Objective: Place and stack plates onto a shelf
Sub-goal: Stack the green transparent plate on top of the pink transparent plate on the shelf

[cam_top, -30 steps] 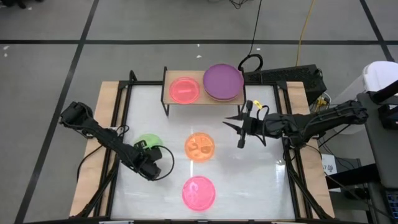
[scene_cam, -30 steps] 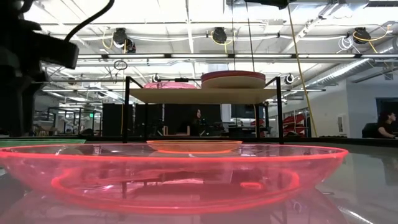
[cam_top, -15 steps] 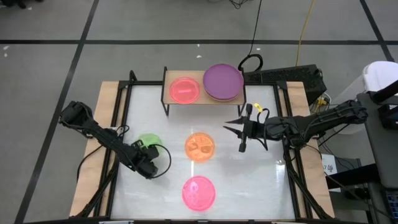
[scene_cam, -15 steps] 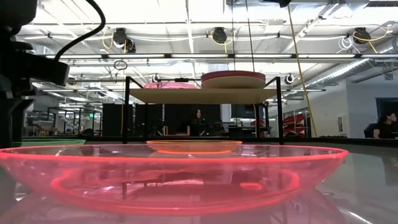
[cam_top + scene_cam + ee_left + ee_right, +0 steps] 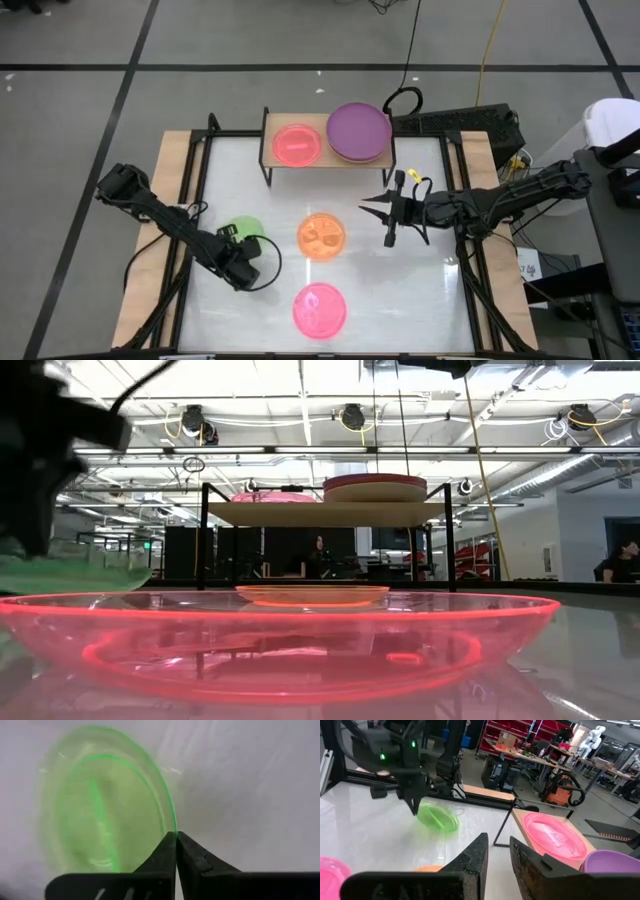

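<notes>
Step in hand: pickup of the green plate point(image 5: 242, 232). Your left gripper point(image 5: 176, 836) has its fingers pinched together on the plate's rim, and the plate looks tipped up off the white tabletop point(image 5: 400, 300) at that edge in the right wrist view, so I judge the grab is made and the lift just starting.

Right gripper point(image 5: 384, 212) hangs over the table right of the orange plate point(image 5: 322, 236), fingers a narrow gap apart, holding nothing.

Where things stand:
- Shelf point(image 5: 272, 128) at the far edge carries a pink plate point(image 5: 296, 144) on its left half and a stack topped by the purple plate point(image 5: 358, 130) on its right.
- Orange plate sits mid-table; a second pink plate point(image 5: 318, 308) sits at the near edge, well apart from it.

Next move, as I read it: raise the green plate clear, carry it over to the shelf, set it on the pink plate. Rim pinch is thin, so you want it level and slow or it may slip.

Surface is glossy white and reflective, wood strips on both sides. Room behind is an open workshop: ceiling lights, benches, red shelving point(image 5: 520, 731).
</notes>
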Action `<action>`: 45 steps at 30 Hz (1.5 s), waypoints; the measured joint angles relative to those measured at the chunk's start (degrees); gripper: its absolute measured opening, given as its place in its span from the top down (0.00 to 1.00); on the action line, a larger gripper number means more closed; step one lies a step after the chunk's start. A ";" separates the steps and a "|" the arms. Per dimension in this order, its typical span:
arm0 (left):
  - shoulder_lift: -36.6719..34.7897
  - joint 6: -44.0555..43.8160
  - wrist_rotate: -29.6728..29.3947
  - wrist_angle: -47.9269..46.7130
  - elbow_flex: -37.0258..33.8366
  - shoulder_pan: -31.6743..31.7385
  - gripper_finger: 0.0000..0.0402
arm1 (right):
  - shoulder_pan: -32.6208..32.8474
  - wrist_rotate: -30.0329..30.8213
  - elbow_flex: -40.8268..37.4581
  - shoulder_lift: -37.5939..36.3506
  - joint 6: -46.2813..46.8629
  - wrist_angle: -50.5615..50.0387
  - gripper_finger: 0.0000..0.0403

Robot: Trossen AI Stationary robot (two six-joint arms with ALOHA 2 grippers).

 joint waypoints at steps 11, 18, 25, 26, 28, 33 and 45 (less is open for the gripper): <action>-0.09 20.38 -27.98 -24.62 28.59 2.77 1.00 | 0.00 0.00 0.00 0.01 0.64 0.30 0.84; -0.12 51.97 -32.16 -15.11 36.77 17.36 1.00 | 0.00 -0.02 0.00 0.00 0.94 0.30 0.84; 0.76 70.77 -19.16 -2.86 36.52 35.24 1.00 | 0.00 -0.15 0.00 0.02 1.68 0.29 0.84; 0.95 71.40 -18.70 -2.69 36.42 37.21 1.00 | 0.00 -0.15 0.02 0.02 1.57 0.28 0.84; 1.55 72.36 -16.82 -2.25 36.36 40.84 1.00 | 0.00 0.12 0.01 0.02 0.97 0.30 0.84; 4.01 75.45 -11.57 -0.78 36.40 45.72 1.00 | 0.00 2.89 0.01 0.00 0.48 1.52 0.84; 10.36 77.77 -9.96 0.55 36.41 47.66 0.84 | 0.00 2.88 0.02 0.00 1.31 2.37 0.84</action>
